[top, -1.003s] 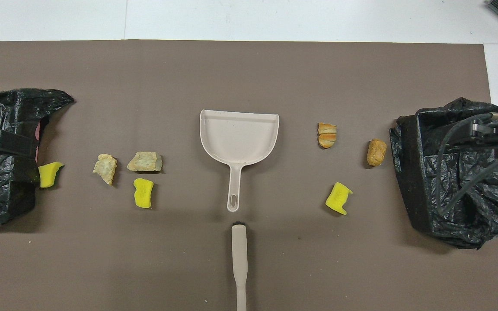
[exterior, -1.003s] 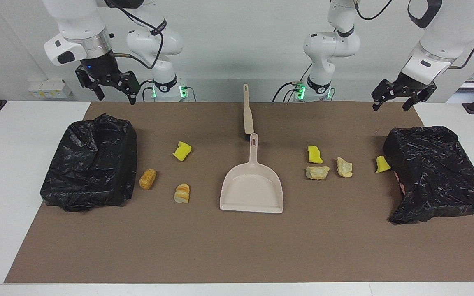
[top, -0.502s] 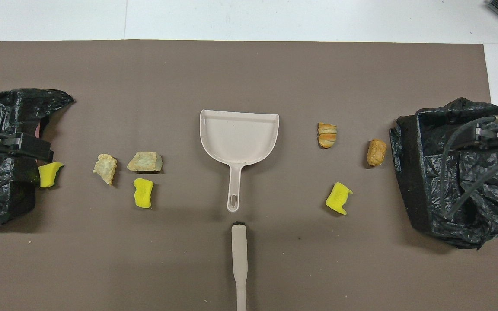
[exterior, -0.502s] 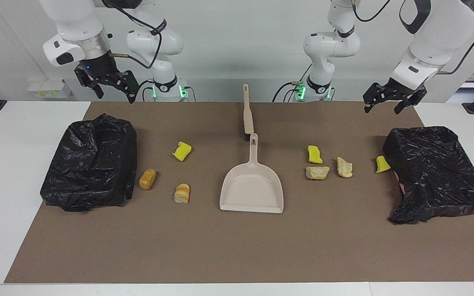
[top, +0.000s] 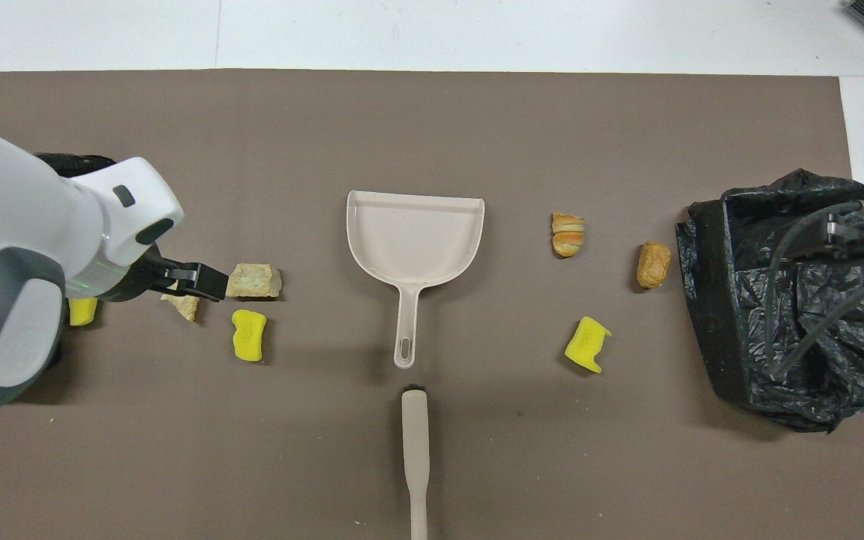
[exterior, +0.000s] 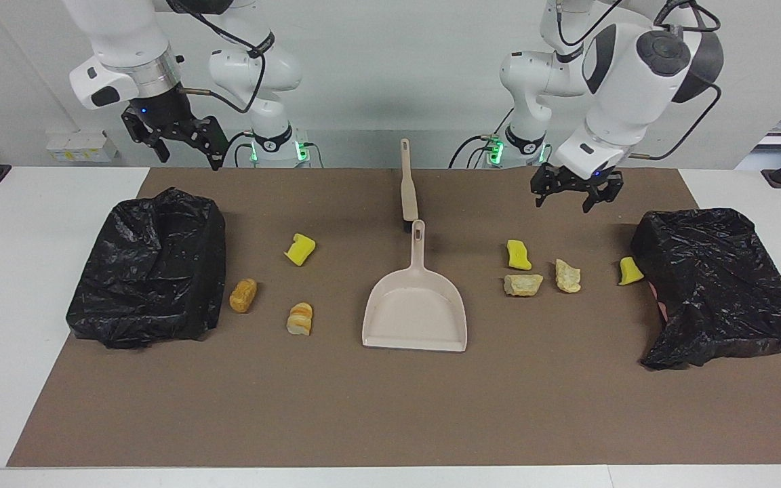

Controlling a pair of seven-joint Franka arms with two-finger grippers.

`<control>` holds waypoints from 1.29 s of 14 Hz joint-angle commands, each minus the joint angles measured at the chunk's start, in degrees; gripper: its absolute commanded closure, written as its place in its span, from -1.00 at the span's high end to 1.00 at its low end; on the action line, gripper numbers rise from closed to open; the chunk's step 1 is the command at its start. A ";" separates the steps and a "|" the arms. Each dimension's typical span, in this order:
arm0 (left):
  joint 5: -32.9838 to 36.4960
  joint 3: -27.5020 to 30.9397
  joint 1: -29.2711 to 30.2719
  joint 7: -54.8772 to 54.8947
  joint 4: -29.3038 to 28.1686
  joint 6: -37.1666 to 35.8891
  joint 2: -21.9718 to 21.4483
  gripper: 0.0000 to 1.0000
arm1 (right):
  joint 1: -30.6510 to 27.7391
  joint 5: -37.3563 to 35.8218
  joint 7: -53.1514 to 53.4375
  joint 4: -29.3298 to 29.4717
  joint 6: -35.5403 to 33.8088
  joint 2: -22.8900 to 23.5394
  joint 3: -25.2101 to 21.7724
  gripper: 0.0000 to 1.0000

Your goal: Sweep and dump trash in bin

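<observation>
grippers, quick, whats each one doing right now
left gripper: open, empty, up over the mat near the trash bits.
right gripper: open, empty, raised above the table's edge near its bin.

From overhead, my left arm (top: pixel 34 255) covers the black-bagged bin (top: pixel 64 161) beside it almost entirely, plus part of a yellow foam wedge (top: pixel 84 311) and a pale bread chunk (top: pixel 186 306). Brush (top: pixel 415 457) handle runs off the bottom edge; bristles too small to tell.
</observation>
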 commanded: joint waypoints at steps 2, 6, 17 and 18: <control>-0.39 0.87 -2.04 -0.64 -12.57 5.85 -5.08 1.00 | 0.23 -0.24 0.04 -1.37 3.84 0.15 0.58 1.00; -2.76 0.87 -4.84 -0.47 -19.34 9.54 -5.88 1.00 | 4.18 -0.32 4.43 -0.93 10.16 4.71 1.10 1.00; -5.23 0.87 -33.47 -26.71 -33.94 23.60 -9.83 1.00 | 26.68 3.98 28.07 -1.28 24.23 19.83 1.10 1.00; -5.23 0.87 -35.59 -28.75 -34.03 24.57 -9.66 1.00 | 28.26 4.51 29.83 -2.06 24.68 20.54 1.10 1.00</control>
